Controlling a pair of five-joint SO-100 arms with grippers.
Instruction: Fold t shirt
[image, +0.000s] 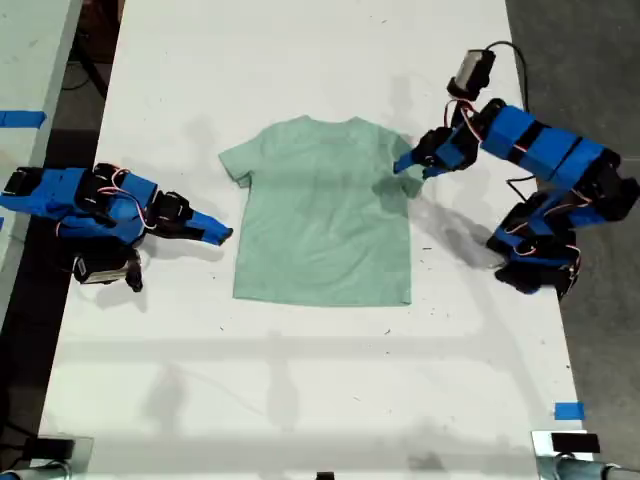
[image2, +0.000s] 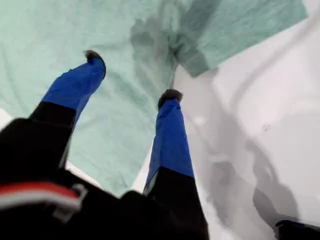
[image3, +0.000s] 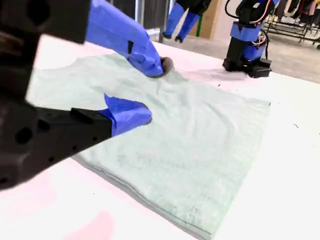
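The t shirt (image: 325, 215) lies flat mid-table, looking light and limp, best pinched at a sleeve or hem; my first gripper (image2: 131, 77) and my second gripper (image3: 150, 90) both gape, holding nothing.

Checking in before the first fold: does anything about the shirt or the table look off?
The t shirt lies flat, but the sleeve on the exterior view's right looks folded in under my first gripper. Otherwise nothing stands out.

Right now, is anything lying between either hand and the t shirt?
Nothing visible does. My first hand hangs open over a sleeve of the t shirt at the exterior view's right; my second hand, open, sits by its opposite edge.
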